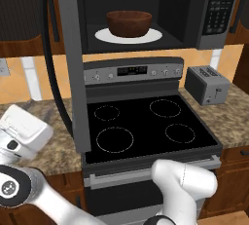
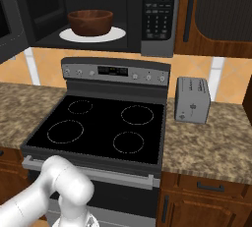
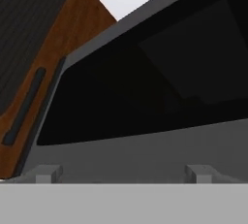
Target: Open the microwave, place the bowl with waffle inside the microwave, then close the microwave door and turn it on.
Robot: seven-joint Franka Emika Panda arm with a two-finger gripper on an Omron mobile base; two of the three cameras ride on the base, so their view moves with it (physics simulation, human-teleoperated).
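1. Showing no readable writing: keypad panel [image 2: 158, 12] on the microwave [image 2: 98, 10] and the stove [image 2: 98, 127] control panel [image 2: 115, 71] carrying marks too small to read.
2. Sitting inside the open microwave cavity: the bowl [image 1: 129, 23], dark brown, resting upright on the white turntable [image 1: 102, 36], roughly centred on it.
3. Hiding its contents: bowl interior not visible from either base view, so the waffle cannot be confirmed.
4. Standing swung open at 9 o'clock of the cavity: the microwave door [image 1: 68, 63], seen nearly edge-on in the left base view, its lower edge hanging over the stove's 9 o'clock side.
5. Looking closely at dark glass and a grey steel frame in the hand view, with a brown wooden cabinet door [image 3: 29, 72] at 10 o'clock.
6. Spreading wide and released: the jaws [image 3: 126, 174], two grey tips at 6 o'clock of the hand view, holding nothing.
7. Sitting on the table [image 2: 211, 142] at 3 o'clock of the stove: a silver toaster [image 2: 193, 100], just beside the stove edge.
8. Leaving open room: four bare burner rings on the black stove top, and bare speckled table on both sides.
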